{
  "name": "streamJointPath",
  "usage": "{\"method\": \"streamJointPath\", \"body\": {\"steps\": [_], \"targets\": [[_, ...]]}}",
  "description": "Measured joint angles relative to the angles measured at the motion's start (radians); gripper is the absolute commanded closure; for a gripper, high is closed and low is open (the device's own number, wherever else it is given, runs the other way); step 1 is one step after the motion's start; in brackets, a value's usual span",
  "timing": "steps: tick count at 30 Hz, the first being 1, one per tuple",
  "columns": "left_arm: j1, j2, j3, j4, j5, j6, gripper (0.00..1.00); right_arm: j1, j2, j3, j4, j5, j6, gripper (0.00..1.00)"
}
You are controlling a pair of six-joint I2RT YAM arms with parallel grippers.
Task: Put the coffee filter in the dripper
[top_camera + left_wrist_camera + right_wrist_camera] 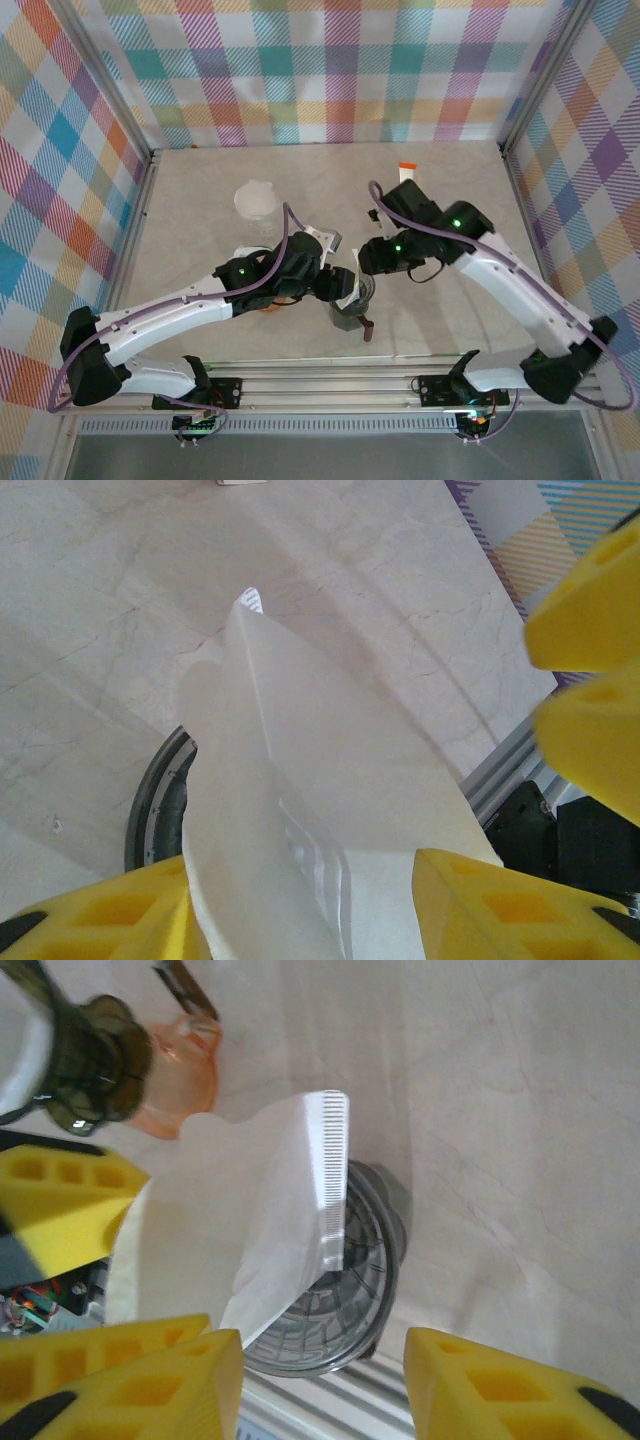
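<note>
While my left gripper (300,905) pinches the coffee filter (285,1215) and my right gripper (322,1380) stands parted, I want the filter's tip centred over the dripper (365,1280) before lowering it.

The coffee filter (285,1210) is thin white paper, matt and faintly translucent, with 1 crimped, finely ridged seam along an edge. The dripper (355,1290) is smoky grey see-through plastic, glossy, its inner wall moulded in ribs. The counter (520,1110) has a pale marble look, smooth, with thin veins and a soft sheen. The fingers (500,1385) of the right end effector (325,1350) are matt yellow plastic with moulded recesses, as are those of the left end effector (305,865). The orange piece (185,1080) is glossy translucent plastic. The arm shells (170,315) are glossy white plastic, and the rail (330,382) is brushed metal.
</note>
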Motion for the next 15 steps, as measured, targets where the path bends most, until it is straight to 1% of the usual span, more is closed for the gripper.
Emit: {"method": "streamJointPath", "body": {"steps": [4,8,10,15], "targets": [[0.000,0.001,0.000,0.000,0.000,-0.006,0.44,0.009,-0.088,-0.101,0.110,-0.035,0.005,0.49],[0.000,0.002,0.000,-0.014,-0.007,-0.013,0.37,0.030,-0.109,-0.169,0.204,-0.037,0.026,0.49],[0.000,0.002,0.000,-0.024,-0.014,-0.021,0.38,0.033,-0.134,-0.201,0.236,-0.031,0.045,0.49],[0.000,0.016,0.009,-0.024,-0.005,-0.028,0.43,0.035,-0.237,-0.268,0.307,0.012,0.085,0.49]]}}
